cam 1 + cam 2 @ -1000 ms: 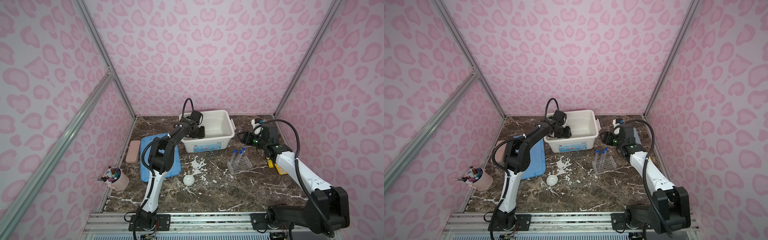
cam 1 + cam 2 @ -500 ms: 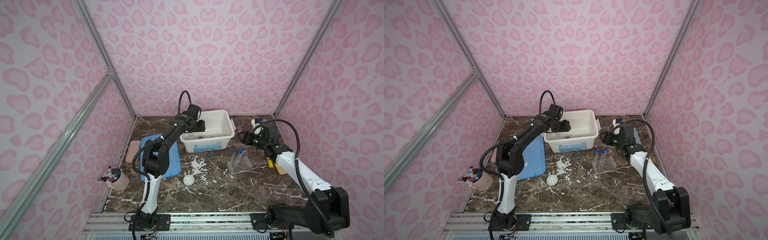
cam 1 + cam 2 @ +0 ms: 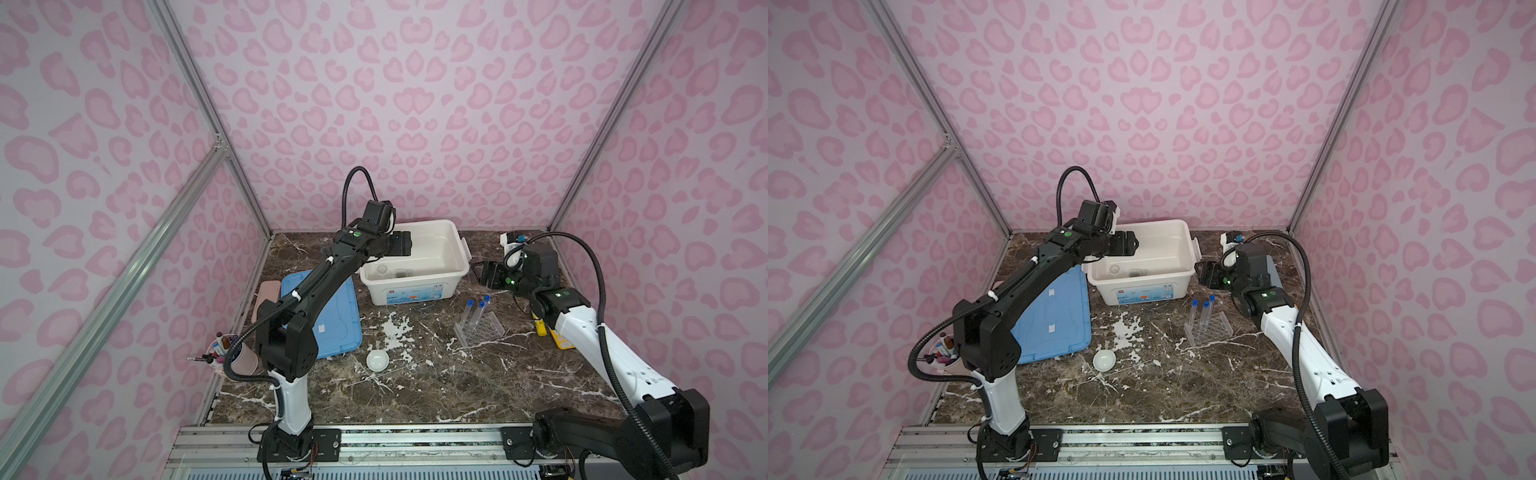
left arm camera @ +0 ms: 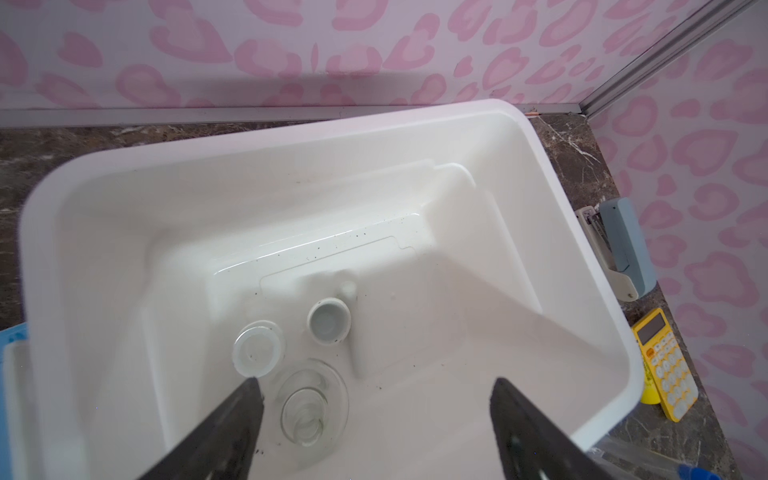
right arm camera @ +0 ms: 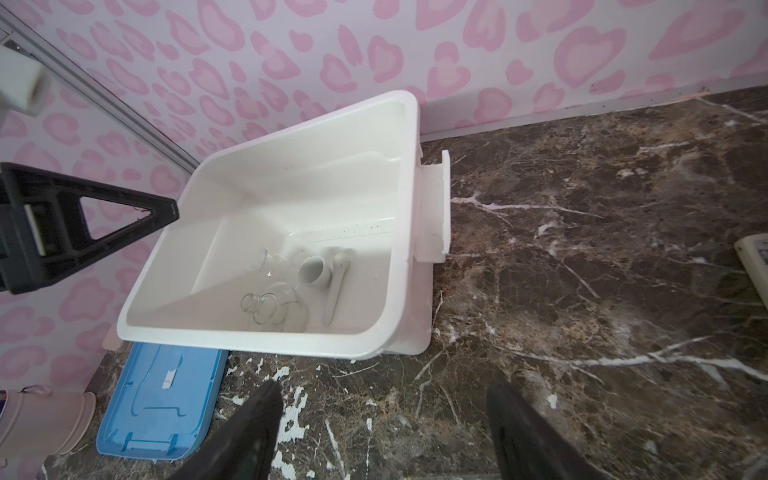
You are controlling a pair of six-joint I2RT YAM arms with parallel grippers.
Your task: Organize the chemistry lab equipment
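Reaching for the rack point(image 3: 482, 330) of blue-capped tubes point(image 3: 475, 311) standing upright, use your right tool point(image 3: 485, 273), open and empty, since the rack sits near it, toward the front of the tabletop point(image 3: 436, 386), while your left tool point(image 3: 404, 244) hangs open and empty over the white bin point(image 3: 415, 291).

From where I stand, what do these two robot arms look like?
The left arm and right arm are black with one white segment each, green dots near the wrist and a looping black ribbed cable. The left end effector and right end effector have black triangular fingers.
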